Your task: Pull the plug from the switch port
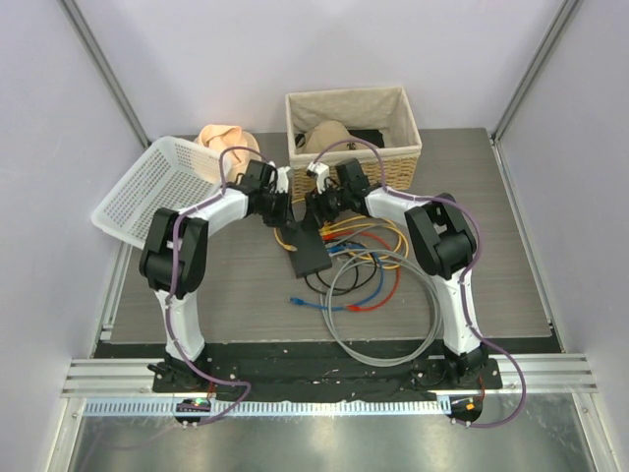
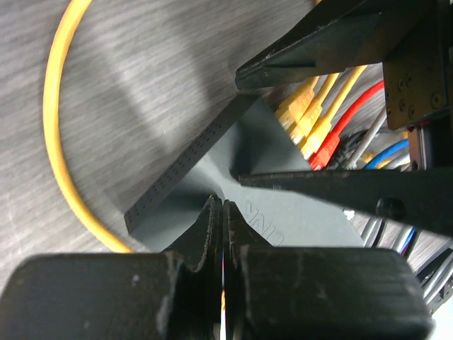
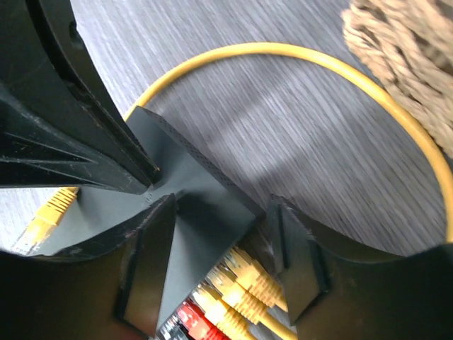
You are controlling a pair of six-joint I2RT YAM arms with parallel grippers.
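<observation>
The switch point(image 1: 308, 254) is a flat matte-black box lying mid-table, with yellow plugs point(image 3: 248, 287) and a red plug point(image 3: 195, 322) seated in its sockets. My left gripper point(image 2: 223, 204) is shut, and its tips rest on the switch's top face point(image 2: 283, 152). My right gripper point(image 3: 223, 204) is open at the switch's corner. Its two fingers point(image 3: 145, 265) stand on either side of the outermost yellow plugs without closing on them. In the top view both grippers, left point(image 1: 285, 218) and right point(image 1: 324, 208), meet at the switch's far end. A loose yellow cable point(image 2: 53, 120) curves around the switch.
A wicker basket point(image 1: 354, 123) stands at the back, close behind the right gripper. A tilted white plastic basket point(image 1: 147, 187) is at the back left, beside a tan object point(image 1: 224, 138). Yellow, red, blue and grey cables point(image 1: 383, 295) lie coiled to the right of and in front of the switch.
</observation>
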